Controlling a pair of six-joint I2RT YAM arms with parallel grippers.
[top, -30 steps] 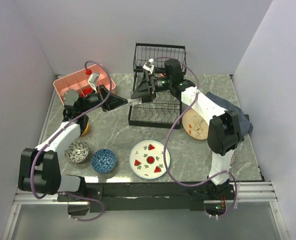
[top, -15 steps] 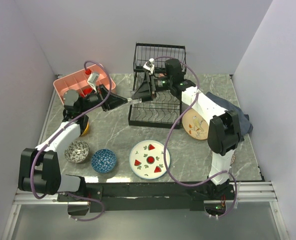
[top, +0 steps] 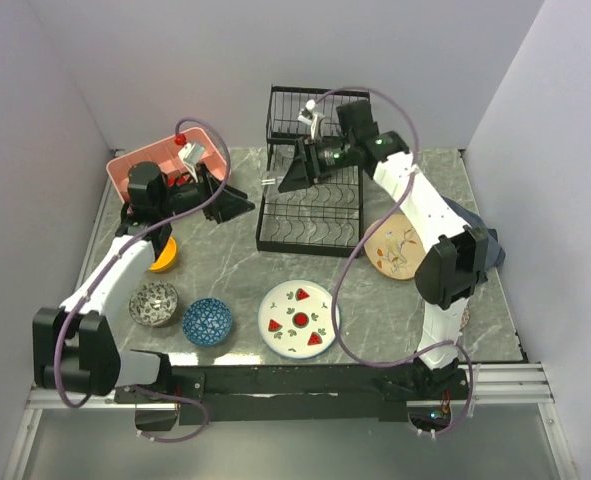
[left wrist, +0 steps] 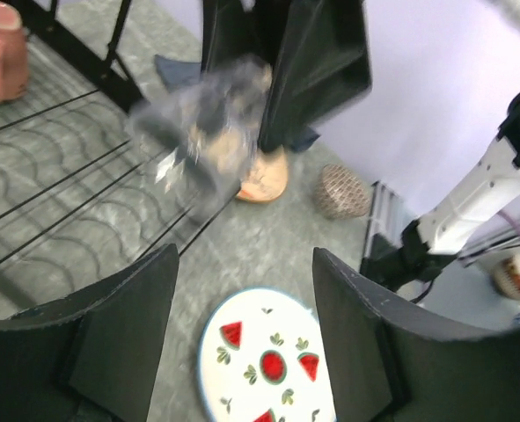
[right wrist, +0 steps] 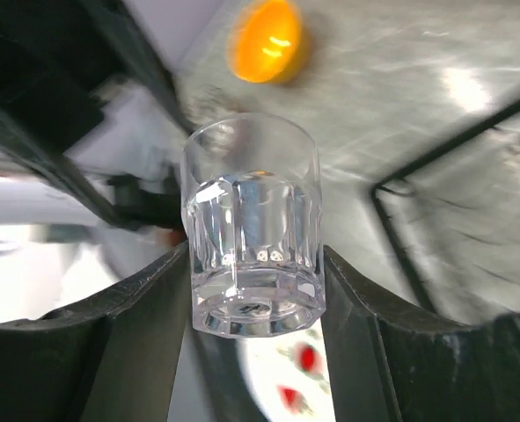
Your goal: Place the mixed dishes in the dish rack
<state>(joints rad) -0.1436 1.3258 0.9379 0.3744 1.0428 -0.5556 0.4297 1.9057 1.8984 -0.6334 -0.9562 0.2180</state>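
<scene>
Moved: left hand point(top: 237, 203) has let go of the clear glass point(right wrist: 252, 237) and drawn back toward the pink tray point(top: 133, 170); right hand point(top: 285, 182) has carried the glass toward the back, off the spot where the 2 hands met.
Left hand: spread wide, nothing between its 2 fingers, held above the desk point(top: 235, 270) between the tray and the dish rack point(top: 310, 243).
Right hand: pinching the clear glass by its sides, 1 finger on each flank, thick base toward the wrist camera.
Clear glass: in the air at the left rim of the dish rack in the top view, apart from the left hand; blurred in the left wrist view.
Dish rack: black wire, at the back middle of the desk, slotted base in front, taller basket behind.
Terracotta cup point(left wrist: 0, 53): already in the rack.
Watermelon-slice plate point(top: 299, 318): flat on the desk, in front of the rack.
Bird-motif plate point(top: 395, 248): right of the rack, partly under the right arm.
Orange bowl point(top: 163, 255): beside the left arm, partly hidden by it.
Grey bowl point(top: 153, 303) and blue bowl point(top: 207, 321): side by side near the front left.
Brown bowl point(left wrist: 342, 191): on the desk beyond the watermelon-slice plate in the left wrist view.
</scene>
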